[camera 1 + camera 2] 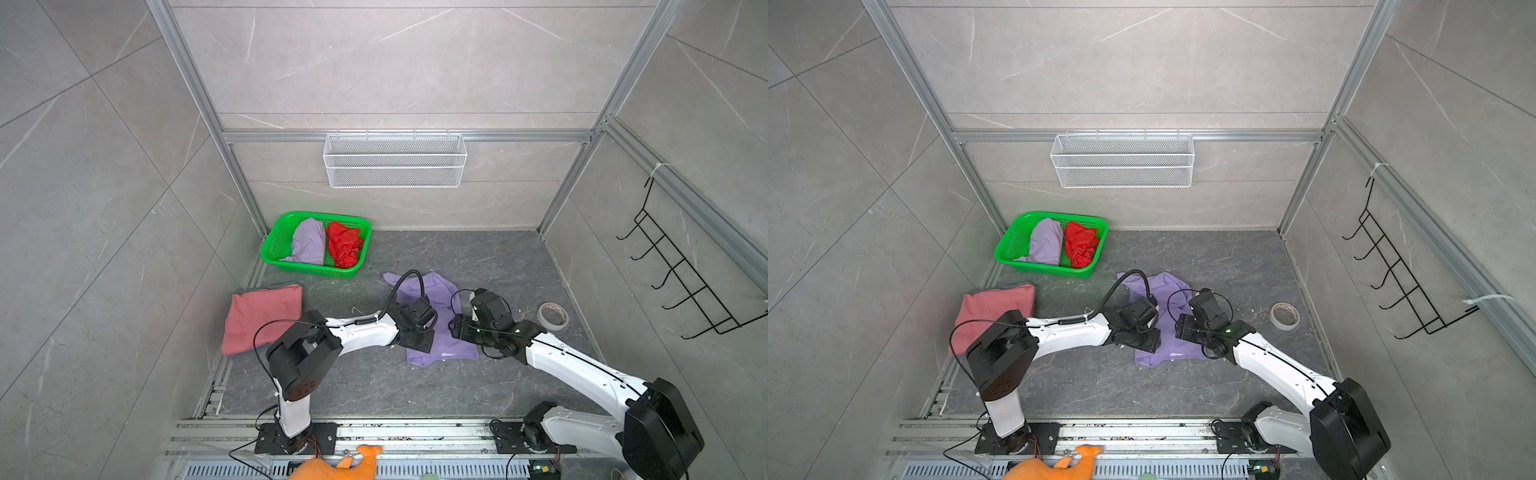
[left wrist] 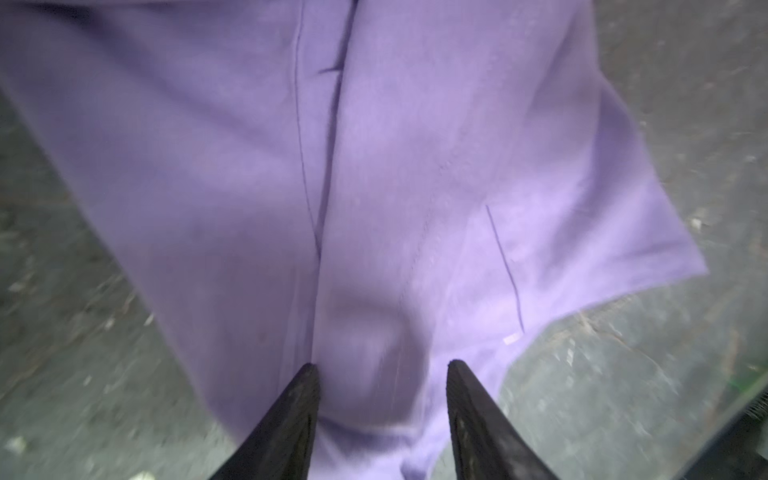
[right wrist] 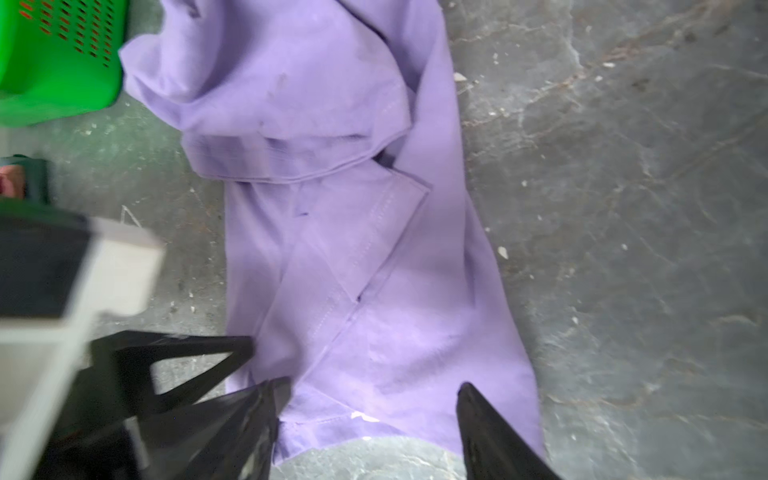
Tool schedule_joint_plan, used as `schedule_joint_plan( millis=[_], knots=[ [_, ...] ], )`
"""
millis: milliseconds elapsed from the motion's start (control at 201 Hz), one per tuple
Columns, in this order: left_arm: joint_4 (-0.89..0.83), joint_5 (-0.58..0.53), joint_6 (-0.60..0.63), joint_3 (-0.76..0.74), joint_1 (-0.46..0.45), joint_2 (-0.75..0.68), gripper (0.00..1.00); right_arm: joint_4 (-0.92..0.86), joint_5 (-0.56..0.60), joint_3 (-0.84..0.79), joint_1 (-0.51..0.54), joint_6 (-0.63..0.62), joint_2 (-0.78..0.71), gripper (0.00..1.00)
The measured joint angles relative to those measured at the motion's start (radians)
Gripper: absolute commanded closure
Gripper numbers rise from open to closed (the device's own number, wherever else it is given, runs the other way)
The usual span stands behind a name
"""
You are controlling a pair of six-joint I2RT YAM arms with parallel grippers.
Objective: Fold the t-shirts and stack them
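Observation:
A lavender t-shirt (image 1: 451,353) (image 1: 1169,351) lies lengthwise in the middle of the dark table, its sides folded inward. Both wrists hang over its near half, one on each side, hiding the fingers in both top views. In the left wrist view my left gripper (image 2: 381,365) is low over the shirt (image 2: 415,166), jaws apart, with a bulge of cloth between them. My right gripper (image 3: 372,384) stands open above the shirt's near hem (image 3: 353,249). A folded dusty-pink t-shirt (image 1: 262,318) lies at the left. Another lavender t-shirt (image 1: 309,243) and a red one (image 1: 345,245) sit crumpled in the green basket (image 1: 316,272).
A roll of tape (image 1: 552,316) lies on the table behind the right arm. A white wire basket (image 1: 395,160) hangs on the back wall and a black hook rack (image 1: 681,282) on the right wall. An orange plush toy (image 1: 336,465) lies at the front rail.

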Motion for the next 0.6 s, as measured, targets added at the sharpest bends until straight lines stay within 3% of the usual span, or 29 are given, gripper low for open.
schedule_joint_plan(
  millis=[144, 284, 368, 602],
  knots=[
    [-0.005, -0.037, 0.003, 0.030, -0.010, 0.034, 0.64, 0.010, -0.004, 0.000, 0.000, 0.004, -0.009, 0.30],
    [-0.019, -0.077, 0.003, 0.062, -0.025, 0.055, 0.90, 0.009, 0.006, 0.000, 0.000, 0.004, -0.034, 0.30],
    [-0.034, -0.098, 0.004, 0.072, -0.036, 0.056, 1.00, 0.003, 0.016, 0.000, 0.000, 0.003, -0.045, 0.30],
    [-0.057, -0.126, 0.003, 0.083, -0.048, 0.051, 1.00, -0.026, 0.046, 0.006, 0.000, -0.009, -0.096, 0.29]
  ],
)
